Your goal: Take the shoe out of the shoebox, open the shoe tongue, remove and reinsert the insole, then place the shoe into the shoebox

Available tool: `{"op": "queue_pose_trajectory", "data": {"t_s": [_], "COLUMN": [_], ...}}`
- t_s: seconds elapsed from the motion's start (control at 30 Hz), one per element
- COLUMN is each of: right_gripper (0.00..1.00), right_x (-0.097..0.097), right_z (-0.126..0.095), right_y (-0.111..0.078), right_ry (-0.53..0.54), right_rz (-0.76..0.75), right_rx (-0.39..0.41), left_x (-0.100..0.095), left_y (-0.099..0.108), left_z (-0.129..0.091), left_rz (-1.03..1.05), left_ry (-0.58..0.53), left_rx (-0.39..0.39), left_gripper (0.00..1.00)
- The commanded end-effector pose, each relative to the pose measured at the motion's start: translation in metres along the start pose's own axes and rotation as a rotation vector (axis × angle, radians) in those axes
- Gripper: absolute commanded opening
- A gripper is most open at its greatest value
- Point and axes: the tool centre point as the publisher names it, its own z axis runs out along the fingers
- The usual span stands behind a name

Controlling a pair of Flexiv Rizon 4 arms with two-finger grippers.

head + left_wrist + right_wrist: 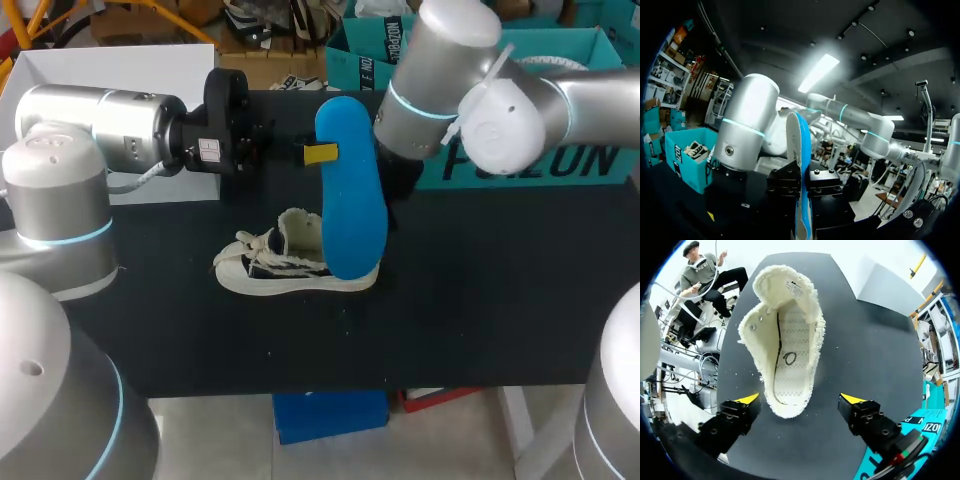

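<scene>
A white low shoe with dark laces (290, 265) stands upright on the black table (480, 300). My left gripper (318, 153) is shut on a blue insole (352, 190), which it holds upright above the shoe. In the left wrist view the insole (801, 160) stands edge-on between the black fingers (785, 181). My right gripper (800, 399) is open directly over the shoe's fleecy opening (785, 335), its yellow tips on either side of one end of the shoe without touching it. In the head view the insole and my right arm (440, 90) hide those fingers.
The teal shoebox (530, 160) stands at the back right of the table, just behind my right arm. A white box (100, 70) sits at the back left. Bare table lies in front of the shoe and to its right.
</scene>
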Motion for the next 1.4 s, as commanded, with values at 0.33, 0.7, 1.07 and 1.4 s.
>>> {"op": "queue_pose_trajectory", "data": {"t_s": [0.33, 0.7, 1.07, 1.4], "right_gripper": [1.00, 1.00, 1.00, 1.00], "right_x": [-0.001, -0.001, 0.001, 0.007], "right_z": [0.004, 0.013, 0.010, 0.006], "right_y": [0.013, 0.020, 0.010, 0.000], "right_ry": [0.009, 0.001, -0.012, -0.035], "right_rz": [-0.012, -0.008, 0.014, 0.031], "right_rx": [0.115, 0.070, 0.061, 0.011], "left_x": [0.000, 0.000, 0.000, 0.000], "left_y": [0.001, 0.001, 0.001, 0.001], "left_z": [0.002, 0.002, 0.002, 0.002], "left_rz": [0.002, 0.002, 0.002, 0.002], "left_ry": [-0.005, -0.005, -0.005, -0.005], "left_rx": [0.003, 0.003, 0.003, 0.003], "left_gripper": [0.00, 0.00, 0.00, 0.00]}}
